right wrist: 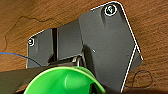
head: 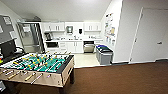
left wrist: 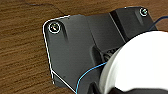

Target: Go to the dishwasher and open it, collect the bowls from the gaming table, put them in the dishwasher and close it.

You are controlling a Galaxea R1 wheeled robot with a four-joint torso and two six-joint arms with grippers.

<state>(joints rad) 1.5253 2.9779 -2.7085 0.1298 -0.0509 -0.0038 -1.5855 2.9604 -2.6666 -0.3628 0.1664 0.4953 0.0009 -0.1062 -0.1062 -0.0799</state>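
Note:
The dishwasher [head: 88, 47] is the steel-fronted unit under the far kitchenette counter, between white cabinets; from here I cannot tell how its door stands. A white bowl [left wrist: 140, 65] looms close in the left wrist view, carried above a brown wood-grained surface with my left gripper [left wrist: 108, 53] shut on it. Just as close in the right wrist view is a green bowl [right wrist: 67, 81], with my right gripper [right wrist: 77, 60] shut on it. The gaming table is close at the left.
A foosball table [head: 37, 66] with a green field and rods stands close at the left. Grey bins with blue lids [head: 103, 53] sit by the right wall before the kitchenette. Brown carpet [head: 120, 77] runs ahead to pale floor. A white door [head: 150, 35] is at the right.

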